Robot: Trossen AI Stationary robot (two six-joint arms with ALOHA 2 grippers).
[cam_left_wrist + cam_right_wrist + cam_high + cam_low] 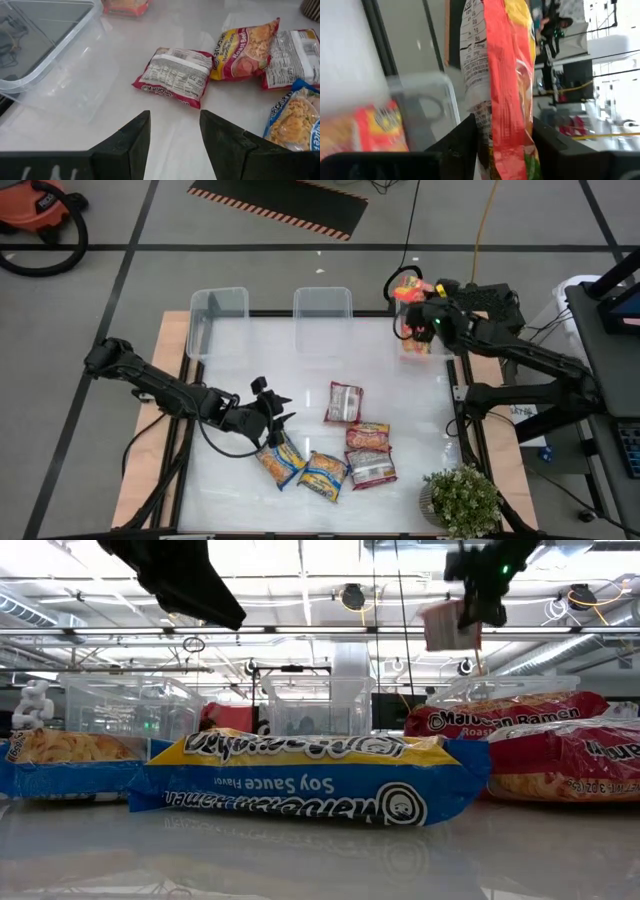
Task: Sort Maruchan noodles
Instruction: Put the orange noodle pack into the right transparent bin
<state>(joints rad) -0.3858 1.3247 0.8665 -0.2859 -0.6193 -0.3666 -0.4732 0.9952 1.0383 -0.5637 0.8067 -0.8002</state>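
while the high view only shows the right gripper [415,298] over the far-right bin [418,345], its wrist view shows fingers [462,145] clamping an orange-red packet [510,90] hanging lengthwise; left gripper [272,412] gapes empty near desk packets [345,450].

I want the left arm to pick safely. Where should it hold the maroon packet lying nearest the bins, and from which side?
The maroon packet lies flat, right against the roast beef packet. The open left hand could come from above and pinch across its narrow width near the middle, probably avoiding the crimped ends.
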